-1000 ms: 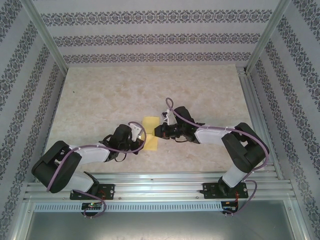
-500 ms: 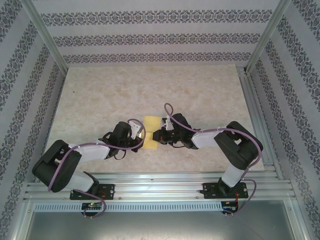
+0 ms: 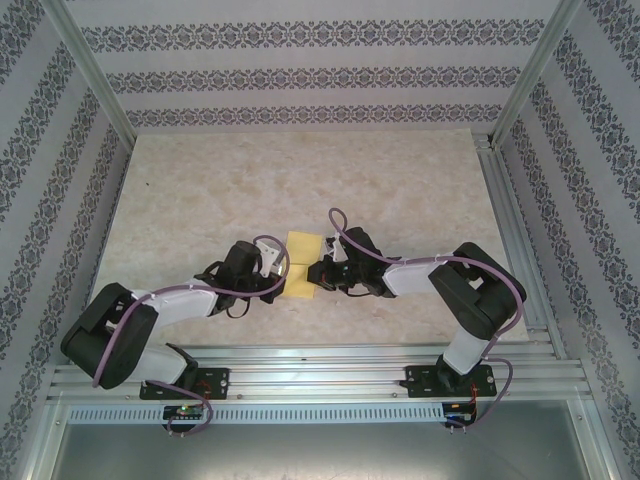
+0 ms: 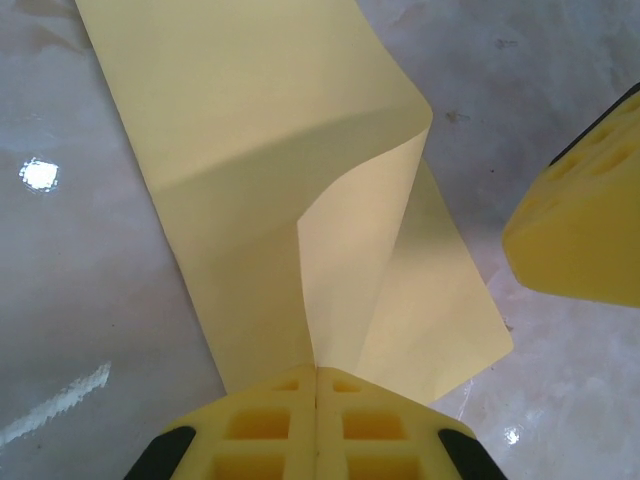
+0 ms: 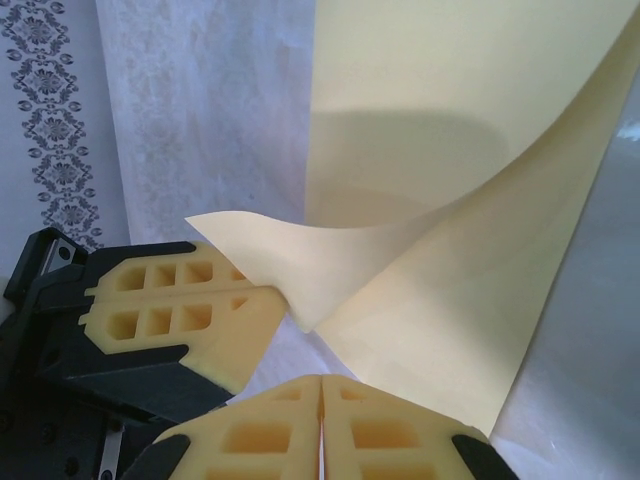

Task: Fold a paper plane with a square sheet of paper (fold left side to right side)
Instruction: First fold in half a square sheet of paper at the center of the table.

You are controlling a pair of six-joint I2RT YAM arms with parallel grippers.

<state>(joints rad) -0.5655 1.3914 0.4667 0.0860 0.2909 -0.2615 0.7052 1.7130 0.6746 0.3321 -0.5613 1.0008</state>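
Observation:
The square sheet of paper lies folded into a narrow mustard-yellow strip on the marble table between my two grippers. My left gripper is shut on the strip's near left corner, and the upper layer rises off the table as a curled flap. The rest of the sheet stays flat. My right gripper is shut just short of the sheet's right edge, with nothing visible between its pads. The curled flap and the left gripper's fingers are seen from the right wrist.
An aluminium rail with both arm bases runs along the near edge. Patterned walls and metal posts enclose the marble tabletop. A small bright spot lies left of the sheet.
The right gripper has come down close to the sheet's right edge. The left gripper has stayed at the sheet's left side and holds its corner lifted.

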